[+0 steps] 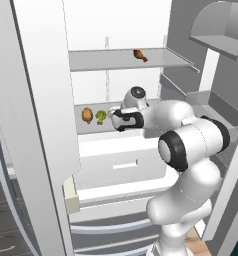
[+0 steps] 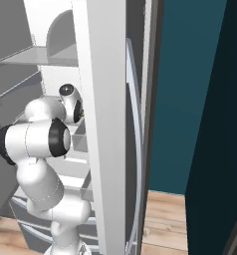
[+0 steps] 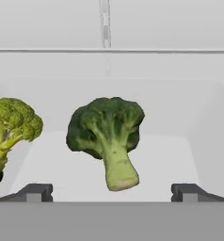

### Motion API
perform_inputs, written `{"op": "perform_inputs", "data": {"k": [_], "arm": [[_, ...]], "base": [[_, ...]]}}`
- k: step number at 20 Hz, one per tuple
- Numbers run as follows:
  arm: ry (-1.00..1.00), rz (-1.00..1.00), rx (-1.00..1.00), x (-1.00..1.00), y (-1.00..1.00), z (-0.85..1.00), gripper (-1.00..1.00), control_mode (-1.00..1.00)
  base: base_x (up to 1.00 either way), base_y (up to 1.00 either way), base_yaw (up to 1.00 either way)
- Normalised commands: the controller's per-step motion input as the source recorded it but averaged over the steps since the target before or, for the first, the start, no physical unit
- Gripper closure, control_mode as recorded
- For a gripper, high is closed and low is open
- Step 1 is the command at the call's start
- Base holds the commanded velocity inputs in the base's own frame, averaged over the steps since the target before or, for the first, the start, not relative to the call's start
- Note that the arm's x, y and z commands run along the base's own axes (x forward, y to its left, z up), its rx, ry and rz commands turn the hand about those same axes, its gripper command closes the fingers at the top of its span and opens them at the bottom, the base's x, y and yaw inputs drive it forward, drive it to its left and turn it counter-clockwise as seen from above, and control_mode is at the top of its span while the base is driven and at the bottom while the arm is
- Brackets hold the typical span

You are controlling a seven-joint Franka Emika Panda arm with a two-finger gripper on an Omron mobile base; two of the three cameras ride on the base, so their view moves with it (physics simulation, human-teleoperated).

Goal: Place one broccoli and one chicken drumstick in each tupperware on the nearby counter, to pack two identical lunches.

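My gripper [image 3: 111, 192] is open inside the fridge, just above the middle shelf [image 1: 91, 126]. Its fingertips [image 3: 34, 192] stand wide apart, with nothing between them. Straight ahead a dark green broccoli [image 3: 107, 136] stands with its pale stem toward me. A lighter broccoli [image 3: 8, 127] sits to its left, and it shows beside the hand [image 1: 100, 117] from the base. A brown chicken drumstick [image 1: 86, 115] lies left of it. A second drumstick [image 1: 139, 55] lies on the upper shelf [image 1: 116, 61]. From the left base the gripper [image 1: 114, 119] points toward the back of the fridge. The tupperware and the counter are out of view.
The open fridge door [image 1: 36, 130] stands close on the left. A white drawer [image 1: 123, 164] juts out under the middle shelf. From the right base a tall door panel [image 2: 108, 129] hides the hand. Door bins [image 1: 216, 107] line the right side.
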Motion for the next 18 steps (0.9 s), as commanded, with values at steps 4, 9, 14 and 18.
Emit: {"op": "perform_inputs", "data": {"k": [4, 9, 14, 18], "arm": [[0.00, 0.00, 0.00, 0.41, 0.00, -0.04, -1.00, -1.00], [0.00, 0.00, 0.00, 0.34, 0.02, -0.17, -1.00, -1.00], [0.00, -0.02, 0.00, 0.24, 0.08, -0.30, -1.00, -1.00], [0.03, -0.04, 0.00, 0.12, 0.13, -0.44, 1.00, -1.00]], "base": [[0.00, 0.00, 0.00], [0.00, 0.00, 0.00], [0.00, 0.00, 0.00], [0.00, 0.00, 0.00]]}}
